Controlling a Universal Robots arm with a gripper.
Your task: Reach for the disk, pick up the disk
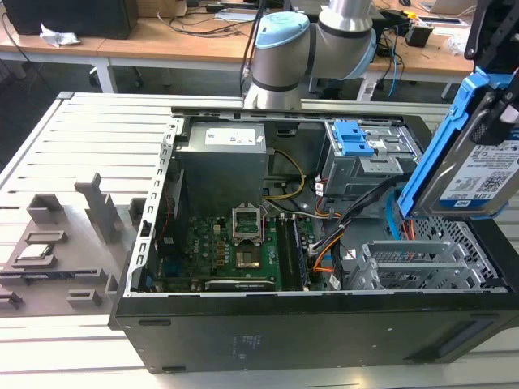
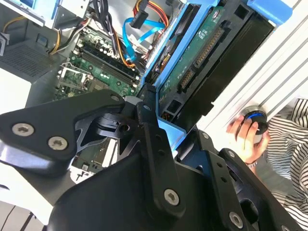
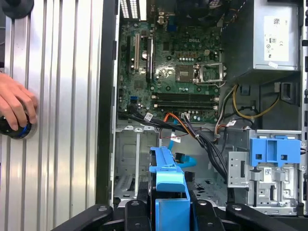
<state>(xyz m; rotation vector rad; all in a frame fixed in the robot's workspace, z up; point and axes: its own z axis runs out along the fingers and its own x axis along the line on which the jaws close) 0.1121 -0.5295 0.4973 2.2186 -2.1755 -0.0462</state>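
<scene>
I have the disk [image 1: 478, 174] clamped in my claw [image 3: 169, 204], lifted clear above the open computer case [image 1: 308, 324] at the exterior view's right, tilted on edge and touching nothing else. My black fingers [image 2: 156, 159] press on the blue frame from both sides; in the first wrist view the frame's edge sits squarely between them. Handling, as I judge it: a rigid metal block, dense for its size, no flex, so it won't sag, but it is shock-sensitive and a drop onto the motherboard [image 1: 235, 243] would hurt both. The bare metal faces look slick; the plastic frame is the better grip surface, though it could flex or unclip under a hard squeeze, so a moderate grip across the frame rails is right. I'd stay off the exposed circuit board and connector pins [image 2: 202, 53] seen in the second wrist view. Looks: silver top with a white-and-blue label, bright blue frame along the edges, green board and black connector on the underside. A person's hand [image 3: 14, 103] rests on a round knob on the ribbed table [image 3: 62, 120] beside the case.
</scene>
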